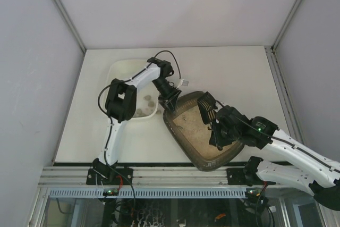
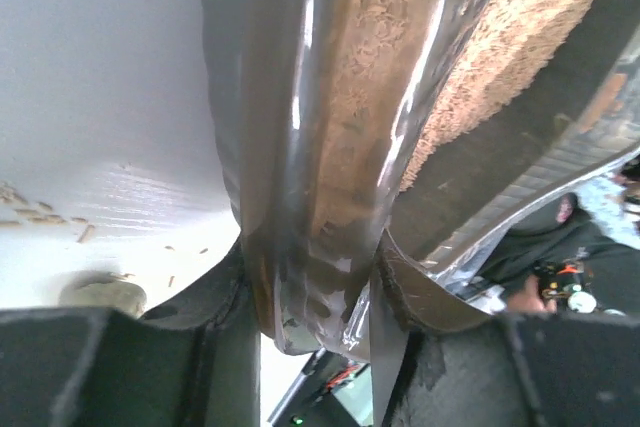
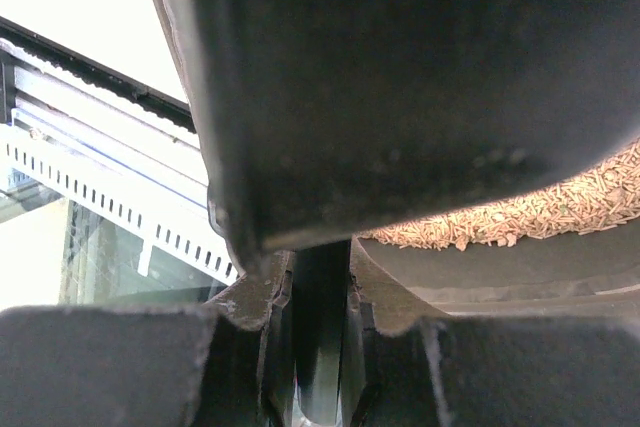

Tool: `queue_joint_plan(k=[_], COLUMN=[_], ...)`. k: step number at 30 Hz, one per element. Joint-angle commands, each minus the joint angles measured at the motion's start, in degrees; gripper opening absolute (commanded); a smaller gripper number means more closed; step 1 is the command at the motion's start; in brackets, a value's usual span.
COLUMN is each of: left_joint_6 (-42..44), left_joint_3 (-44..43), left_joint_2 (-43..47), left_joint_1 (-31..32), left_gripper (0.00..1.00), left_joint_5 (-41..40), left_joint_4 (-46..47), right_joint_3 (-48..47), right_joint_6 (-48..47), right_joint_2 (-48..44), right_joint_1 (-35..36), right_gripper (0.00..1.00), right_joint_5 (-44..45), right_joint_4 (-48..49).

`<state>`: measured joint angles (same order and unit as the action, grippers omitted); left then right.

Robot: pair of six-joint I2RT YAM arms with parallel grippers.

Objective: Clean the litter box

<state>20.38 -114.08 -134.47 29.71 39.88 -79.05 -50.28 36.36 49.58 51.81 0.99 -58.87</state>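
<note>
Litter box (image 1: 179, 141) sits askew on the table (image 1: 239, 73), right of centre, its near corner at the table's front edge and its far corner just beside the white tray (image 1: 114, 70); beige litter (image 1: 194, 126) covers its floor. The left gripper (image 1: 171, 99) reaches over the white tray to the box's far-left corner; in the left wrist view its fingers (image 2: 215, 347) are closed against both sides of the thick, glossy rim (image 2: 320, 147), with granules stuck to that rim. The right gripper (image 1: 213, 122) hangs over the box, jaws clamped on the thin dark handle (image 3: 320, 347) of the black scoop (image 1: 206, 107); the scoop's broad underside fills the right wrist view, litter showing beneath it. A few small grey lumps (image 1: 150, 99) and stray granules lie in the white tray.
</note>
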Motion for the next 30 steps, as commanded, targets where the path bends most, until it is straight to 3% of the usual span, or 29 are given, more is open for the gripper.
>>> queue_joint_plan(k=[1, 3, 4, 18, 24, 30], left_joint_6=[2.05, 0.88, 0.19, -7.56, -8.29, -8.99], left_joint_3=[-0.20, -1.37, -2.10, -18.08, -18.81, -18.85], left_joint_2=[5.23, 7.04, 7.95, 19.56, 19.84, 19.56], left_joint_1=[1.31, 1.34, 1.31, 1.32, 1.31, 1.33], left_gripper=[0.20, 0.03, 0.00, 0.00, 0.00, 0.00], left_joint_5=[-0.55, -2.12, -2.77, -12.29, -13.03, -11.34], left_joint_4=[-1.75, -1.73, -1.95, -1.66, -1.15, -0.96], right_joint_3=[0.05, 0.60, 0.81, 2.11, 2.07, -0.30], right_joint_6=[-1.48, -1.88, -2.25, -0.59, 0.38, 3.64], right_joint_2=[-0.27, -0.36, -0.36, -5.46, -1.85, 4.07], right_joint_1=[-0.89, -1.09, -1.13, -1.19, -1.10, -0.76], right_gripper=[0.00, 0.00, 0.00, 0.00, 0.00, 0.00], right_joint_5=[0.79, -0.52, -1.67, -2.67, -5.41, 0.05], right_joint_4=[2.60, 2.98, 3.24, 0.81, -1.45, -7.11])
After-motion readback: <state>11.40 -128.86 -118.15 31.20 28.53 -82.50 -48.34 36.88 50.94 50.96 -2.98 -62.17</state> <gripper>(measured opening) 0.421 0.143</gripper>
